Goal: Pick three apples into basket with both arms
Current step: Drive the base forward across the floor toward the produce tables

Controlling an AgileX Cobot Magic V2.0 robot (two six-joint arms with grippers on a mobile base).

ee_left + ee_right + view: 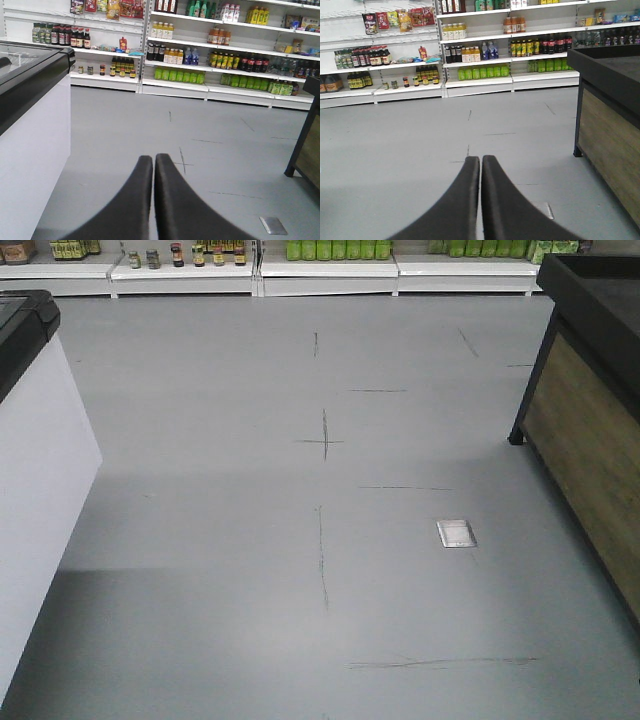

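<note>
My left gripper (153, 160) and right gripper (480, 160), each pressed fully closed on nothing, well short of the shelves (175, 86)

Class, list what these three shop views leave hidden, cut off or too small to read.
- Shelf bottles: labels too small, both wrist views.
- White chest: contents unclear through its lid, cut by left edge, left wrist view.
- Wooden stand: top surface hidden behind its black rim, right wrist view.

Our front camera looks down at the grey floor (250, 540), with the lowest shelves (330, 265) at its top edge. Our wrist cameras peer level over the left gripper (153, 160) and right gripper (480, 161) toward those shelves; all views share the floor plate (457, 533).
</note>
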